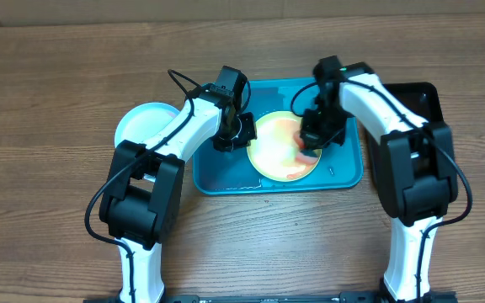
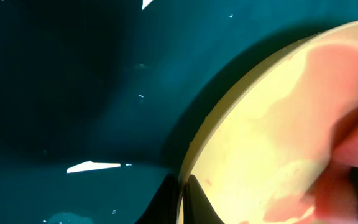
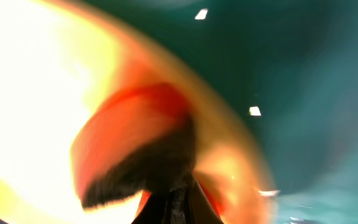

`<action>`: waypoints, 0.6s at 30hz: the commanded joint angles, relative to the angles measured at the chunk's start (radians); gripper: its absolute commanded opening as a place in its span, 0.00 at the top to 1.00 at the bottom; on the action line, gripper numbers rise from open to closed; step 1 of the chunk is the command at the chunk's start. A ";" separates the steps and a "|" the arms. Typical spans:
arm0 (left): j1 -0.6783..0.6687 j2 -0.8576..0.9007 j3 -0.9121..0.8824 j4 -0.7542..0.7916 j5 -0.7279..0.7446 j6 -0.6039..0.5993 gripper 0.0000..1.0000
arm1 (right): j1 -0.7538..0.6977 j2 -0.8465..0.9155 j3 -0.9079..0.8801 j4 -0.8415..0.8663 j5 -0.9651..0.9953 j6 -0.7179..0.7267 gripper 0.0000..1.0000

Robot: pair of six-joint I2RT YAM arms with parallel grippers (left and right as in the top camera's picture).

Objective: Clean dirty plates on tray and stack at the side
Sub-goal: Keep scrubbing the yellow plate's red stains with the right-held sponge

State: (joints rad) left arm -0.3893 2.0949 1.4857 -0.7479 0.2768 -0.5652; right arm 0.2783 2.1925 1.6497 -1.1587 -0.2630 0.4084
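At the far left I see a light blue plate (image 1: 137, 126) lying on the wooden bench (image 1: 57, 84), just beside the teal tray (image 1: 217, 177). My left arm passes over its right part, so I cannot tell if plate and tray touch. The left fingers (image 2: 183, 198) are closed on the left rim of a pale yellow plate (image 1: 276, 147), one finger on each side of the edge. This plate lies inside the tray, near its middle and a little to the right, and it has a red smear (image 1: 300, 153) on its right part with a thin orange film around it. The right fingers (image 3: 176, 206) are down on that red area. They are closed on a dark soft pad (image 3: 145, 171) which presses on the plate. The right wrist view is very blurred, so I cannot say more exactly what this pad is. At the far right, a black tray (image 1: 419, 97) stands on the bench, close beside the teal one
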 commanded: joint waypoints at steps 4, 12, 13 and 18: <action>0.010 -0.001 0.006 -0.003 -0.025 0.013 0.96 | 0.135 0.009 -0.012 0.123 -0.079 0.037 0.96; 0.010 -0.001 0.006 -0.004 -0.025 0.013 0.96 | 0.175 0.009 -0.012 0.125 -0.098 0.117 0.96; 0.010 -0.001 0.006 -0.003 -0.025 0.012 0.96 | 0.175 0.009 -0.012 0.105 -0.098 0.117 0.96; 0.010 -0.001 0.006 -0.004 -0.025 0.013 0.96 | 0.167 0.009 -0.012 0.042 -0.088 0.116 0.96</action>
State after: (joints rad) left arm -0.3859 2.0949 1.4857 -0.7517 0.2737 -0.5652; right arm 0.4538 2.1929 1.6478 -1.1000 -0.3473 0.5060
